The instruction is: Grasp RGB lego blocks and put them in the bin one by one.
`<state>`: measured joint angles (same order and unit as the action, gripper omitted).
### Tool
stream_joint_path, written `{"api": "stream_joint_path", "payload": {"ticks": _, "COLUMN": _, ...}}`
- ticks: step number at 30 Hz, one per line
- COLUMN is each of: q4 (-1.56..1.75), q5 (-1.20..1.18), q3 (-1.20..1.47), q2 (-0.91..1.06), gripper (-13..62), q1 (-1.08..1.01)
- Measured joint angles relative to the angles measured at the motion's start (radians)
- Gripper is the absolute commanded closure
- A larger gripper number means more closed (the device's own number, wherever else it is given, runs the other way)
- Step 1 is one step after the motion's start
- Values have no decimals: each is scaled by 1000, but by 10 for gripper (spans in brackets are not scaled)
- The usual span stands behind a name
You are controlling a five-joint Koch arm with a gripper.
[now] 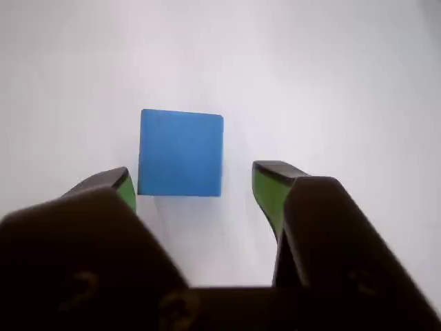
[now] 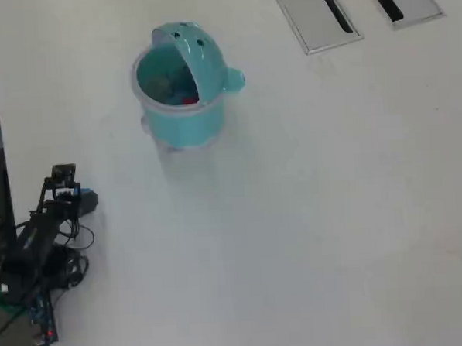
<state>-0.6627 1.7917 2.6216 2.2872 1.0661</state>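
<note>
A: Between the two green-padded tips in the wrist view sits the light blue block (image 1: 180,153). The gripper (image 1: 196,183) is part open, one fingertip (image 1: 124,186) at about 8 o'clock of the block, the other at about 4 o'clock. The 8 o'clock tip looks just beside the block's lower corner; whether it touches, I cannot tell. The other tip stands clear, with white table (image 1: 331,83) showing in the gap.

B: Block attitude?

A: Flat on the table, top face square to the camera, edges nearly parallel to the frame. Nothing holds it.

B: Overhead?

A: Arm (image 2: 41,245) at roughly 8 o'clock of the frame, near the table's edge. Its gripper end points toward about 2 o'clock. A blue spot shows beside the tip; too small to resolve the jaws from there.

B: And the bin (image 2: 183,117)?

A: About 11 o'clock of frame centre, well apart from the arm. Lid (image 2: 194,55) tipped up, knob toward 3 o'clock. Something red (image 2: 188,98) lies inside, with another pale shape I cannot identify.

B: Other items?

A: Two grey slotted panels (image 2: 316,13) at 1 o'clock.
</note>
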Motion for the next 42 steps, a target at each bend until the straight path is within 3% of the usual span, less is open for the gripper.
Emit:
{"api": "stream_joint_path", "payload": {"ticks": 25, "q4": 198, "q5": -61, "q3": 81, "q2": -130, "gripper": 184, "q1": 6}}
{"api": "stream_joint_path", "payload": {"ticks": 29, "q4": 239, "q5": -72, "q3": 87, "q2": -163, "gripper": 207, "q1": 6}}
{"api": "stream_joint_path", "payload": {"ticks": 33, "q4": 244, "q5": -77, "q3": 92, "q2": -163, "gripper": 282, "q1": 8}}
{"api": "stream_joint_path", "payload": {"ticks": 42, "q4": 245, "q5": -101, "q3": 92, "q2": -135, "gripper": 301, "q1": 12}}
